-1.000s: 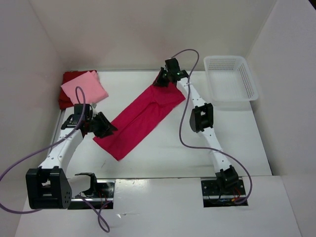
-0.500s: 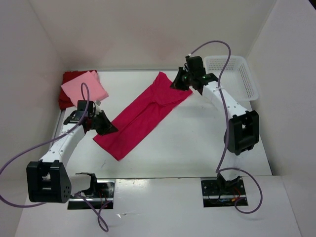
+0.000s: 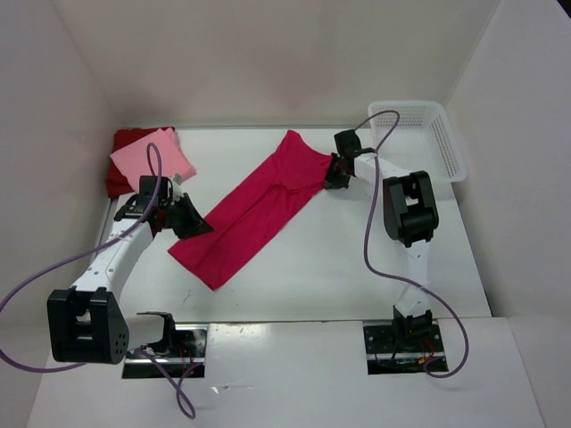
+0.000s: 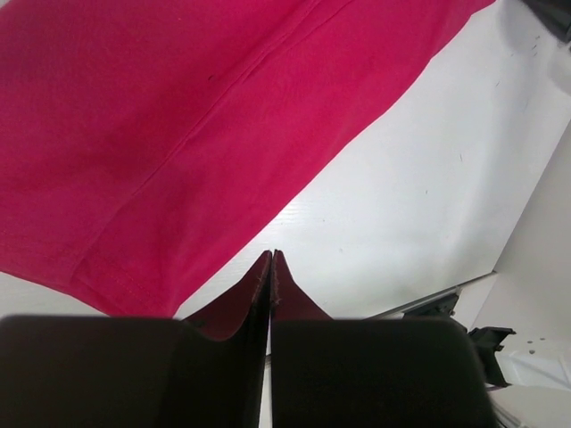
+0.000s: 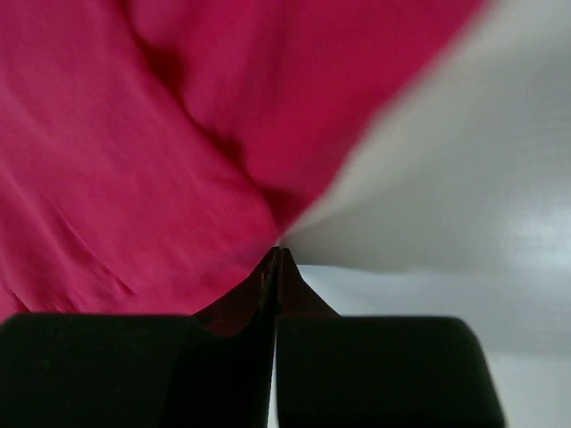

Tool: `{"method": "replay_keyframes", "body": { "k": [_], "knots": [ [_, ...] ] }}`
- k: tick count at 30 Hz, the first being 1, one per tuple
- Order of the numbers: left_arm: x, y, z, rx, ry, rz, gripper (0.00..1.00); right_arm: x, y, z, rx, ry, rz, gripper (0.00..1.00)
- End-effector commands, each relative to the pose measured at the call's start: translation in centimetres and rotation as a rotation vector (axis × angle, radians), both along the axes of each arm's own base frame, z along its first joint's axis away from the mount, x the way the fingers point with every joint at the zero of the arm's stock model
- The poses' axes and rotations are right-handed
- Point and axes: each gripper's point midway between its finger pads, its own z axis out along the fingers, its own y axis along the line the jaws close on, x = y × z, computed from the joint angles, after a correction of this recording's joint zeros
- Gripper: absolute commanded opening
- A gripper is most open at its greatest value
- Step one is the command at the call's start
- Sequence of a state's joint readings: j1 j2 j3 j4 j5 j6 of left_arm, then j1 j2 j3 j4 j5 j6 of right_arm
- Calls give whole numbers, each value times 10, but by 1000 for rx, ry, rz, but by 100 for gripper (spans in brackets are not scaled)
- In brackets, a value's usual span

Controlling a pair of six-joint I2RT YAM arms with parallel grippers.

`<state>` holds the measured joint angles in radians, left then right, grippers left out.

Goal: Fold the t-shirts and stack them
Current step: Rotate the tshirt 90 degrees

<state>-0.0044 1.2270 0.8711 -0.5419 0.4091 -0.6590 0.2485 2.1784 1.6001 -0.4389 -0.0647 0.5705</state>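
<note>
Far left: light pink t-shirt folded on top of the dark red t-shirt, at the back corner of the surface. Left end effector is shut above the near-left edge of the crimson t-shirt, with nothing pinched between the tips in the wrist view. The crimson t-shirt lies flat mid-surface as a long diagonal strip. Right end effector is shut but empty, arriving at its far-right corner. Basket sits far right, apart from the shirt.

Step looks like setting up for a two-point grasp, ready to fold or reposition. To do it well:
- lift both ends together
- keep the strip taut so there's no sag
- move low and slow so the thin pinches don't slip
- lay the edges square before letting go
</note>
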Motion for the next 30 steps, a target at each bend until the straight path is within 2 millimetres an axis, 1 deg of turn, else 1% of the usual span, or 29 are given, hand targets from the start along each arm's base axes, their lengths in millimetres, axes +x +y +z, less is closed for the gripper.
{"method": "replay_keyframes", "body": {
  "k": [1, 2, 3, 4, 5, 6, 7, 8, 9, 10, 11, 12, 13, 14, 15, 16, 17, 18, 19, 20, 21, 22, 23, 24, 25, 27, 28, 29, 30],
  "knots": [
    [5, -2, 12, 3, -42, -22, 4, 37, 5, -10, -37, -54, 9, 0],
    [5, -2, 12, 3, -42, -22, 6, 41, 8, -13, -30, -33, 16, 0],
    [4, -3, 16, -10, -48, -22, 9, 67, 19, -12, -4, -67, 40, 1],
    [5, -6, 19, -10, -57, -31, 11, 79, 25, -9, 8, -79, 46, 1],
    [5, -6, 19, -10, -57, -31, 13, 80, 26, -10, 7, -41, 51, 1],
    [7, -6, 27, -10, -69, -31, 15, 110, 34, 12, 24, -115, 51, 2],
    [7, -9, 24, -11, -60, -40, 22, 117, 38, 25, 36, -135, 56, 6],
    [8, -9, 28, -6, -68, -47, 26, 122, 39, 41, 42, -159, 56, 8],
    [8, -9, 28, -6, -69, -47, 30, 125, 37, 72, 38, -194, 47, 12],
    [5, -11, 27, -6, -59, -56, 40, 122, 38, 87, 13, -212, 52, 21],
    [5, -11, 27, -6, -59, -56, 44, 114, 34, 85, -13, -189, 65, 26],
    [5, -10, 29, 1, -70, -51, 46, 99, 46, 121, -10, -226, 86, 31],
    [5, -10, 29, 1, -70, -51, 48, 91, 48, 133, -15, -247, 88, 38],
    [6, -7, 28, 17, -74, -49, 51, 56, 43, 85, -47, -122, 102, 41],
    [7, -6, 27, 27, -74, -42, 51, 59, 55, 104, 14, -224, 110, 44],
    [7, -6, 27, 27, -74, -42, 52, 40, 58, 150, 65, -303, 109, 46],
    [5, -3, 23, 33, -68, -41, 52, 6, 55, 113, 90, -198, 120, 48],
    [4, -2, 20, 33, -59, -41, 53, -7, 70, 116, 165, -207, 133, 48],
    [4, -2, 20, 33, -59, -41, 53, -28, 81, 137, 234, -234, 169, 48],
    [1, 0, 14, 34, -42, -32, 53, -67, 92, 102, 274, -127, 214, 49],
    [0, 0, 9, 34, -37, -32, 53, -83, 108, 101, 315, -124, 237, 49],
    [0, 0, 7, 34, -28, -32, 53, -124, 133, 88, 331, -69, 311, 50],
    [0, 0, 7, 34, -28, -32, 53, -143, 147, 79, 352, -32, 343, 52],
    [1, 2, 4, 41, -19, -27, 53, -171, 170, 71, 398, -1, 373, 52],
    [1, 3, 3, 49, -19, -22, 53, -183, 181, 69, 433, 15, 389, 52],
    [1, 3, 0, 54, -13, -29, 55, -201, 197, 54, 463, 66, 400, 52],
    [-1, 3, -1, 54, -4, -29, 55, -212, 209, 47, 466, 81, 403, 52],
    [0, 5, -1, 61, -4, -24, 55, -217, 214, 36, 462, 104, 405, 52],
    [-3, 5, -5, 61, 7, -24, 55, -221, 219, 33, 466, 110, 410, 52]
  ]
}}
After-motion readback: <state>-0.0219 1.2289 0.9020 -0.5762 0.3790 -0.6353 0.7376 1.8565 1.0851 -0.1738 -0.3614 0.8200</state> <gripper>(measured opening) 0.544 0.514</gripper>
